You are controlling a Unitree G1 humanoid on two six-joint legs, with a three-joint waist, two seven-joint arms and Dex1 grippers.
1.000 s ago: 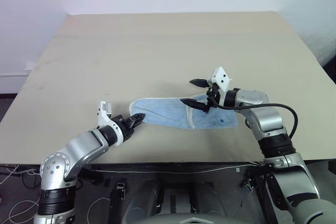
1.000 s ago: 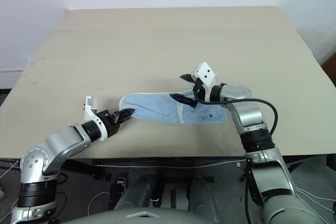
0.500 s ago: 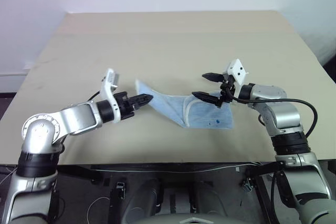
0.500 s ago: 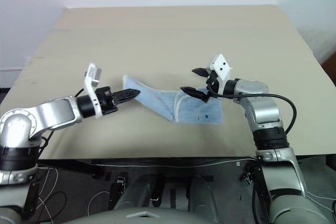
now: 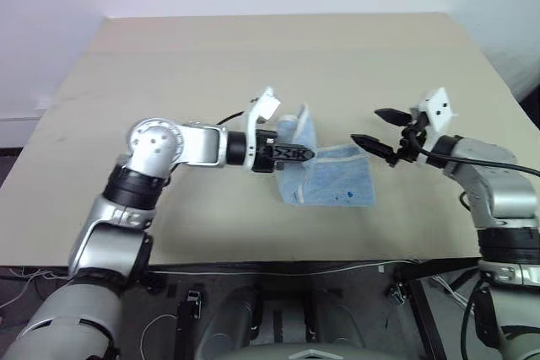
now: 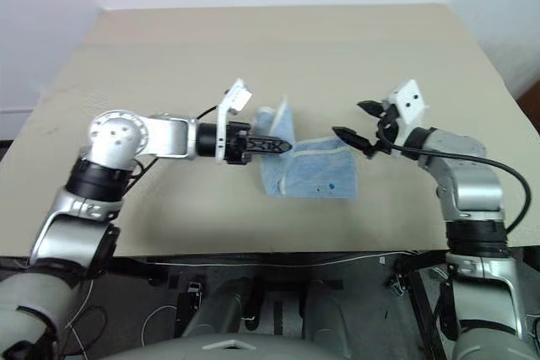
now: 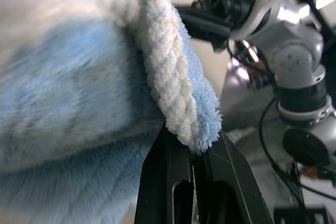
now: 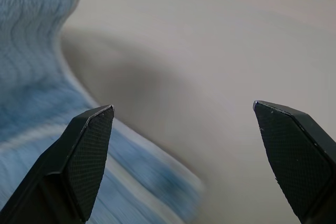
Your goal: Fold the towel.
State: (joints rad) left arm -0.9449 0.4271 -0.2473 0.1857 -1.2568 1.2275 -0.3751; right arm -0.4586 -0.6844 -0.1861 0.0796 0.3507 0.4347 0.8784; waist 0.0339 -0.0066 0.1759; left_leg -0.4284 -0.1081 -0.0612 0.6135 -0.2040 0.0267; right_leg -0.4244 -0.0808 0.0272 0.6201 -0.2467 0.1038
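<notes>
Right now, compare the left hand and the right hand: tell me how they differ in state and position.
The left hand is shut on the towel, pinching its white-edged rim; the right hand is open and holds nothing. The left hand holds its end of the towel lifted over the part lying on the table; the right hand hangs just off the towel's right edge, clear of the cloth. Both have two black fingers and point toward each other.
</notes>
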